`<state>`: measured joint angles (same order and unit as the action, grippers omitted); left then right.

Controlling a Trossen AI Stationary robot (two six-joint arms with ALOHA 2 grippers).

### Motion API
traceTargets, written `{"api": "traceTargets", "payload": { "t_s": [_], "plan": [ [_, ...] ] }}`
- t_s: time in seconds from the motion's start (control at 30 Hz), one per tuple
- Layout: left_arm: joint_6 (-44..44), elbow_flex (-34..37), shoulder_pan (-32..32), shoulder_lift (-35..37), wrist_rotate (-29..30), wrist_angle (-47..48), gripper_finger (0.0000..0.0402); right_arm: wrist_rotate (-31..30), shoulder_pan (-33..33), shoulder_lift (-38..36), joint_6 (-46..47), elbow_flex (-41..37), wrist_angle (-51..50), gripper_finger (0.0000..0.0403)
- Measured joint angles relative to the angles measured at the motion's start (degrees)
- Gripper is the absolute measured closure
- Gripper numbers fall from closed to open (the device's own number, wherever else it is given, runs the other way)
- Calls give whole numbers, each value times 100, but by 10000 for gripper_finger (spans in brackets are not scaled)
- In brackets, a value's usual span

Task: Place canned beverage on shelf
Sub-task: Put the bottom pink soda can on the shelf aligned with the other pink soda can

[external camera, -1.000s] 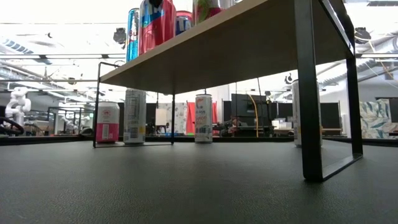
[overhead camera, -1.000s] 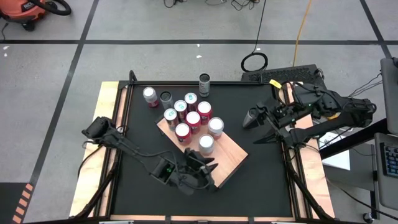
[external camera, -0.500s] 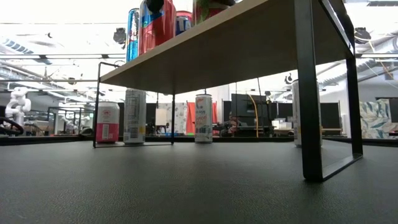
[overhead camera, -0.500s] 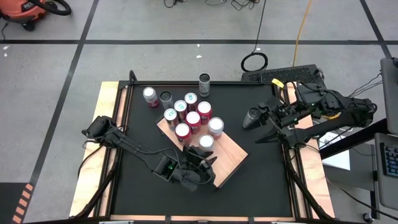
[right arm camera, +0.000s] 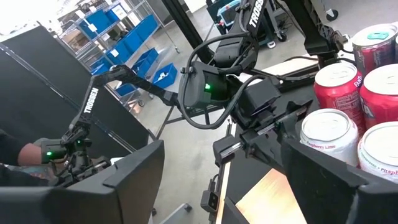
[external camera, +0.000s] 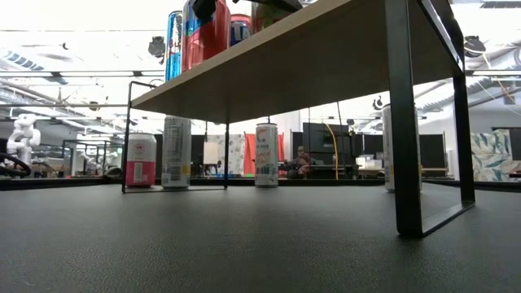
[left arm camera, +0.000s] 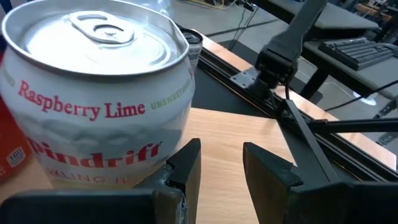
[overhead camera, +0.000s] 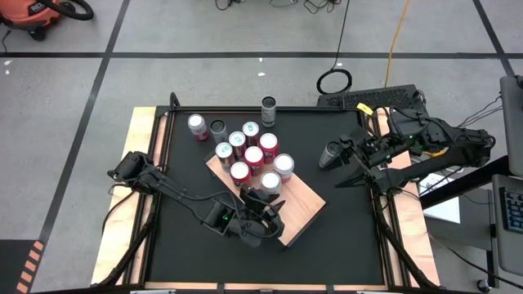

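my left claw (overhead camera: 265, 214) sits low over the near end of the shelf (overhead camera: 304, 204), right beside the white raspberry lime can (left arm camera: 99, 93). in the left wrist view its two fingers (left arm camera: 186, 171) stand a little apart with bare wood between them – they clamp nothing, and the can rises just to one side of them, upright on the shelf. i cannot tell whether a finger touches the can's wall.

from above, that can (overhead camera: 270, 183) is the nearest of the group on the shelf. the other cans stand upright in a tight cluster toward the shelf's far end – red ones (overhead camera: 253, 156) mixed with silver-topped ones. three more cans stand on the black tabletop (overhead camera: 188, 171) just beyond the shelf, and another one (overhead camera: 269, 109) stands by my right claw.

my right claw (overhead camera: 331, 155) hangs near the right side of the tabletop, well apart from the shelf, fingers spread wide and empty. in the right wrist view it looks across at the left arm and the cans.

in the low view the shelf's underside (external camera: 285, 73) spans the top of the frame on dark metal legs (external camera: 403, 122), with cans on the tabletop beyond.
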<state>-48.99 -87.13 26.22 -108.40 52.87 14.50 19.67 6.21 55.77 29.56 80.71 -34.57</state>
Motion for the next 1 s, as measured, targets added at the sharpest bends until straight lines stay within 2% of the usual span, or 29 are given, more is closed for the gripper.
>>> {"api": "traceTargets", "payload": {
  "t_s": [0.87, 1.0],
  "plan": [
    [-13, 0, -33, 0, 144, 90, 284, -6, 1, 0, -2, 0, 0, 106],
    [-13, 0, -24, 38, -12, -18, 284, -5, 1, 0, -2, 0, -2, 106]
  ]
}}
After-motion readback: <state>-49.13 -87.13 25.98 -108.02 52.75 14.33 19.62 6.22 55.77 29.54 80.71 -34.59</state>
